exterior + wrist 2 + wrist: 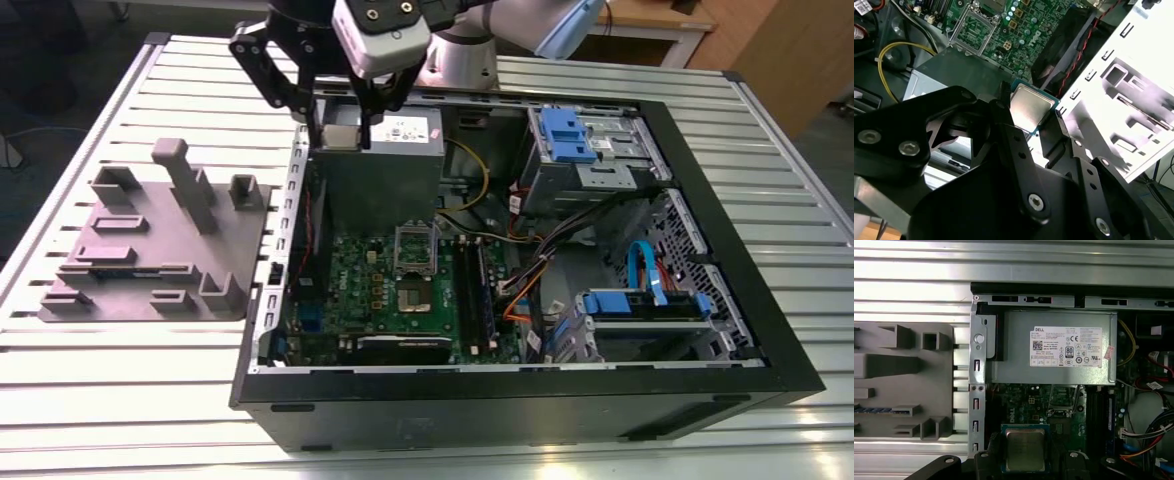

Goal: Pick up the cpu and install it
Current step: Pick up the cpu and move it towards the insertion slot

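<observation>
The cpu [1031,107], a square silver-topped chip, hangs level, lid up, clamped in my black end effector [342,140]. An open black computer case [534,410] sits beneath, on the ribbed metal tabletop [134,400].

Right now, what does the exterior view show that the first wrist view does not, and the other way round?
The exterior view adds the robot arm above, the whole open computer case and its blue drive bays. The first wrist view adds the cpu with its metal top seen face on, and the power supply with its top uncovered. Both show the gripper shut on the cpu, the grey tray beside the case, and the socket on the motherboard.
</observation>
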You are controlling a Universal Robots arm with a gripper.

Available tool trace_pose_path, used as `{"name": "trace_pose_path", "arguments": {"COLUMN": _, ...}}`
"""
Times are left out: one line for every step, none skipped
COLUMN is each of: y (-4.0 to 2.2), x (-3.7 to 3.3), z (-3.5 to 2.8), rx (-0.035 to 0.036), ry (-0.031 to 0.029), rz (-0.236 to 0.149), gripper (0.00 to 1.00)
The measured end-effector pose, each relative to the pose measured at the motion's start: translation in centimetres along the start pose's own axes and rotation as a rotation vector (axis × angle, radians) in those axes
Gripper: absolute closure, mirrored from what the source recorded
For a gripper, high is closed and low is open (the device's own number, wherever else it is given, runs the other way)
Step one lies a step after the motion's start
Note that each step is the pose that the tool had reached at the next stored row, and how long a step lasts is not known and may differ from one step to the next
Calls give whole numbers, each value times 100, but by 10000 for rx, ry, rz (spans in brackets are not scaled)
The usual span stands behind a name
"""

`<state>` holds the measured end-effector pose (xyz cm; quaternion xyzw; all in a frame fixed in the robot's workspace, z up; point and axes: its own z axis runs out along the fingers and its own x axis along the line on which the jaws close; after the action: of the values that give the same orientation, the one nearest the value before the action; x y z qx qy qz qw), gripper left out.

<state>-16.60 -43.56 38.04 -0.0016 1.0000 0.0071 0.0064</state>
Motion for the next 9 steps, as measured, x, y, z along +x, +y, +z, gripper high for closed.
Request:
{"name": "trace_pose_path", "arguments": {"y": 0, "x": -6, "z": 0, "rx": 0, "ry": 0, "rz": 1, "gripper": 53}}
{"name": "trace_pose_path", "arguments": {"y": 0, "x": -12, "z": 1, "rx": 0, "ry": -1, "rz": 0, "gripper": 53}}
{"name": "trace_pose_path", "arguments": {"y": 0, "x": -18, "z": 0, "rx": 0, "ry": 0, "rz": 0, "gripper": 53}}
{"name": "trace_pose_path", "arguments": {"y": 0, "x": -24, "z": 0, "rx": 0, "ry": 0, "rz": 0, "gripper": 53}}
{"name": "trace_pose_path", "arguments": {"y": 0, "x": -30, "z": 0, "rx": 0, "ry": 0, "rz": 0, "gripper": 53}}
{"name": "trace_pose_path", "arguments": {"y": 0, "x": -35, "z": 1, "rx": 0, "ry": 0, "rz": 0, "gripper": 53}}
{"name": "trace_pose_path", "arguments": {"y": 0, "x": -41, "z": 1, "rx": -1, "ry": -1, "rz": 0, "gripper": 53}}
{"name": "trace_pose_path", "arguments": {"y": 0, "x": -48, "z": 1, "rx": 0, "ry": 0, "rz": 0, "gripper": 53}}
{"name": "trace_pose_path", "arguments": {"y": 0, "x": -53, "z": 1, "rx": 0, "ry": 0, "rz": 0, "gripper": 53}}
